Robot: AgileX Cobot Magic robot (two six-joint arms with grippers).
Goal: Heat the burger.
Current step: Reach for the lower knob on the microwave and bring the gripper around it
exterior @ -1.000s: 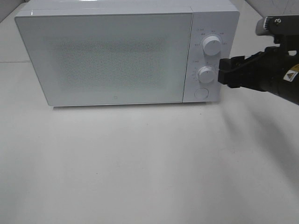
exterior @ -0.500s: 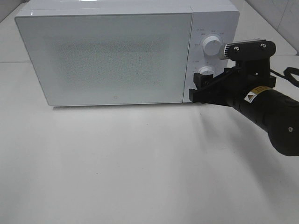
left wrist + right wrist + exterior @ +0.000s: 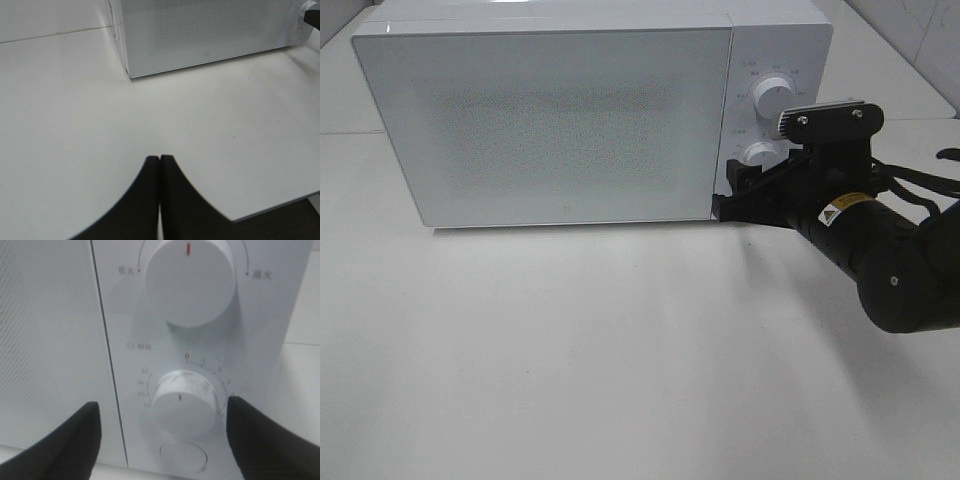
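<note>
Bench (image 3: 570,350) of plain white carries a white box-shaped microwave oven (image 3: 560,120) at its back, its frosted speckled door (image 3: 550,125) closed. The small round burger shows in no view, and whether it sits behind that door I cannot tell.

The black right gripper (image 3: 732,192) reaches in from the right to the oven's control panel (image 3: 790,60). Its jaws are spread wide on either side of the lower white round timer dial (image 3: 182,410), with a gap showing between each finger and the dial, and they grip nothing. One finger (image 3: 75,440) stands in front of the door's edge, the other before the panel's outer edge. Just beside the timer dial sit a larger white round dial (image 3: 189,280) and a flat round white button (image 3: 183,455).

The black left gripper (image 3: 160,160) hangs over bare bench well in front of the oven's left corner. Its jaws are pressed together and empty.
</note>
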